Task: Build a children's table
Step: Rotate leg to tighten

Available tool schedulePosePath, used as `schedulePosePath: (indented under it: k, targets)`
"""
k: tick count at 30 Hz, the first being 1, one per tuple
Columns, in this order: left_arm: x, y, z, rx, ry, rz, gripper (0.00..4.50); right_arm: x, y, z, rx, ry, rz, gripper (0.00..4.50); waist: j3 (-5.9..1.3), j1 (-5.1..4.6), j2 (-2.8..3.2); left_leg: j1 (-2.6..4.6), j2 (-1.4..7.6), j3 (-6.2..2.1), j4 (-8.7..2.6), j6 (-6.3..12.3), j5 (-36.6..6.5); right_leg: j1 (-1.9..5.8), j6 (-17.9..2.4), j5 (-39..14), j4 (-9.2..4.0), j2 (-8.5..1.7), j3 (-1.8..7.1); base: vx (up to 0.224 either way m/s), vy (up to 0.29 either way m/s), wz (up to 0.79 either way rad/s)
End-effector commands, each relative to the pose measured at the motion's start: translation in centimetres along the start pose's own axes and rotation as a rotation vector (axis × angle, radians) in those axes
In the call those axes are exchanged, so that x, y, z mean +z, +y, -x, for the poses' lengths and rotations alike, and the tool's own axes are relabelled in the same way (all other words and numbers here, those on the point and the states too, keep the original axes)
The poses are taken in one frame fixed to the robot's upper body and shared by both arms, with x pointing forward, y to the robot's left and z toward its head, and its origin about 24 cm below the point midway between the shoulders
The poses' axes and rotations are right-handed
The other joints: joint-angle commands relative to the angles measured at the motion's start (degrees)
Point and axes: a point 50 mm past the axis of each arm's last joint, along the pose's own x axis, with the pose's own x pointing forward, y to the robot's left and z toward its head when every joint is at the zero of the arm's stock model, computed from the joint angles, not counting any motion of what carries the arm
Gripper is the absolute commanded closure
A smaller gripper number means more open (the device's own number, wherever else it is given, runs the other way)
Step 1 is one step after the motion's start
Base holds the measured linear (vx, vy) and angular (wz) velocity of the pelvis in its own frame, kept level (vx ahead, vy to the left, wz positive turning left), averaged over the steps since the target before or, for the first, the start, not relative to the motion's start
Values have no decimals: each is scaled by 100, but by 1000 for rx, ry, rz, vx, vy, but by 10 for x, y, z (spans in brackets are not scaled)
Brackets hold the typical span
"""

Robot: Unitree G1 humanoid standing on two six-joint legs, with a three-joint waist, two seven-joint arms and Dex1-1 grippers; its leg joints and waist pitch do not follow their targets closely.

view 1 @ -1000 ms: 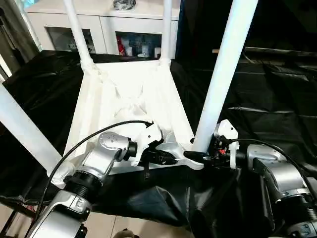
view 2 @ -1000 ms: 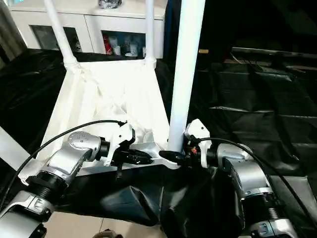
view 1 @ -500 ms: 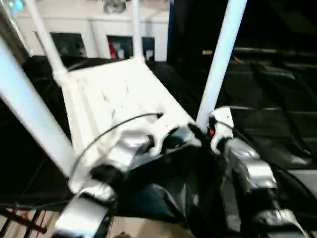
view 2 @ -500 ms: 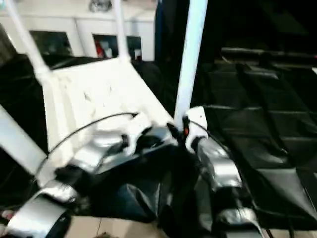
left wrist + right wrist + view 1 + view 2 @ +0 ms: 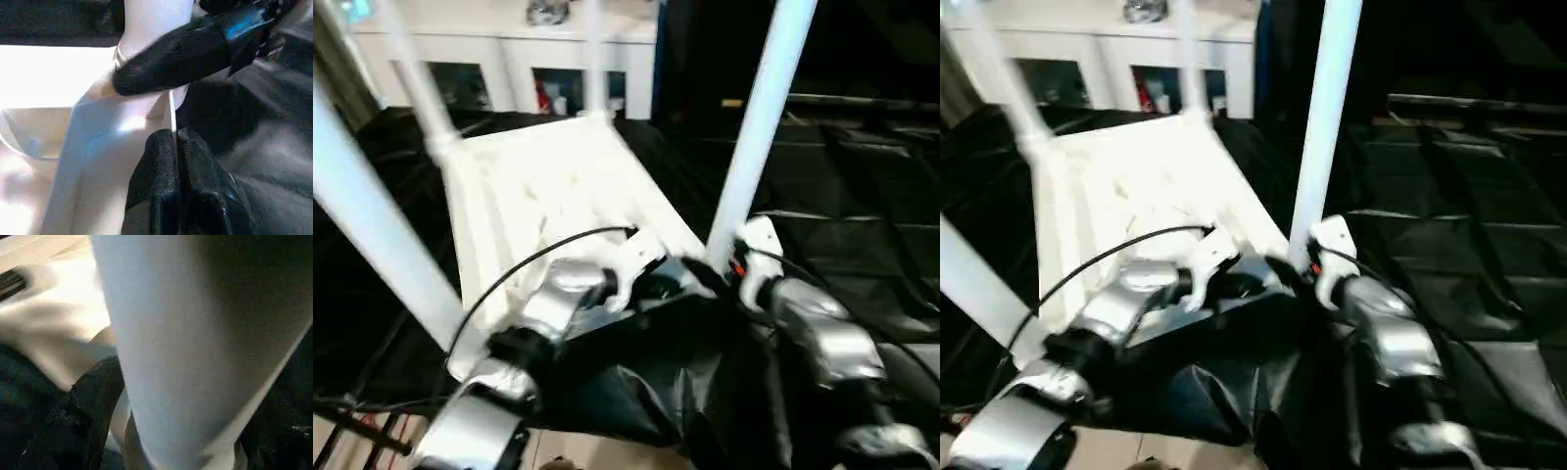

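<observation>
Perhaps a lab: black-draped work table (image 5: 862, 196).

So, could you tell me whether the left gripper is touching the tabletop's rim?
Touching. In the left wrist view the left gripper is pinched shut on the thin white rim of the tabletop.

Left fingers (image 5: 164, 171) pinching tabletop (image 5: 112, 161) edge

The tabletop (image 5: 538, 196) lies upside down on the draped worktop (image 5: 862, 196), with four legs standing up from its corners. The near right leg (image 5: 759, 127) rises just in front of the right gripper (image 5: 720, 279), the near left leg (image 5: 367, 225) at the left. The left gripper (image 5: 175, 161) sits on the near edge, between them. A cabinet (image 5: 509, 59) stands behind.
</observation>
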Motion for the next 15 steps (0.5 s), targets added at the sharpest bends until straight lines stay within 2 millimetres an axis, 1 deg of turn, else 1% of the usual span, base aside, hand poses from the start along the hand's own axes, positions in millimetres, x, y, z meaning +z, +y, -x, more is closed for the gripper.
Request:
schedulePosePath:
  k: [1,2,3,4,5,6,7,8,9,10,12,13,14,15]
  targets:
    - [29,-12,-9,-125,-125,-89,450,-3,24,-8,199,25,1,101,-320,1,-92,41,330,-86,-423,406,-1380,298,-992,-1877,-418,-422,303,0,0,0]
    - [28,-12,-6,-140,-120,-91,450,-3,23,-3,236,36,19,101,-318,8,-87,42,335,-90,-429,393,-1404,286,-985,-1951,-421,-420,299,0,0,0]
    - [27,-11,-1,-160,-112,-94,450,-3,22,3,283,53,39,101,-321,27,-86,44,342,-98,-429,359,-1431,291,-980,-1984,-415,-426,297,0,0,0]
    - [26,-11,2,-171,-107,-96,450,-3,21,7,304,64,48,101,-321,53,-82,50,350,-92,-427,358,-1454,281,-994,-1951,-411,-420,303,0,0,0]
    - [25,-11,4,-183,-101,-94,450,-2,19,10,317,73,59,101,-321,53,-82,50,350,-92,-427,358,-1454,281,-994,-1951,-411,-420,303,0,0,0]
    - [23,-11,8,-200,-93,-93,450,-2,18,13,334,83,72,101,-322,73,-81,53,357,-92,-429,349,-1450,274,-1028,-1910,-402,-423,306,0,0,0]
    - [22,-11,10,-209,-88,-93,450,-2,17,14,341,87,80,101,-318,77,-91,54,357,-89,-429,338,-1450,272,-1038,-1898,-402,-420,306,0,0,0]
    - [21,-12,14,-224,-80,-90,450,-1,15,16,350,92,87,101,-327,84,-95,43,359,-97,-431,330,-1410,287,-1066,-1837,-379,-431,305,0,0,0]
    - [19,-12,17,-233,-73,-87,450,-1,14,18,355,91,86,129,-333,83,-90,40,355,-89,-419,351,-1344,279,-1102,-1730,-370,-424,308,0,0,0]
    - [18,-12,20,-239,-67,-88,450,0,13,18,360,90,84,136,-337,87,-86,44,356,-87,-415,360,-1311,277,-1119,-1689,-367,-428,307,0,0,0]
    - [17,-12,24,-248,-63,-85,450,2,13,20,375,88,81,136,-345,97,-89,44,356,-84,-406,381,-1225,277,-1152,-1630,-351,-426,302,0,0,0]
    - [16,-12,26,-252,-61,-82,450,2,14,20,383,85,78,169,-344,100,-81,43,362,-82,-405,387,-1213,270,-1176,-1582,-346,-418,300,0,0,0]
    - [16,-12,26,-255,-59,-81,450,3,14,20,389,83,76,169,-338,100,-80,39,360,-83,-406,391,-1223,267,-1177,-1597,-353,-416,298,0,0,0]
    - [15,-13,28,-260,-55,-77,450,3,15,20,401,81,73,179,-338,102,-80,40,359,-84,-408,379,-1239,267,-1176,-1607,-352,-416,298,0,0,0]
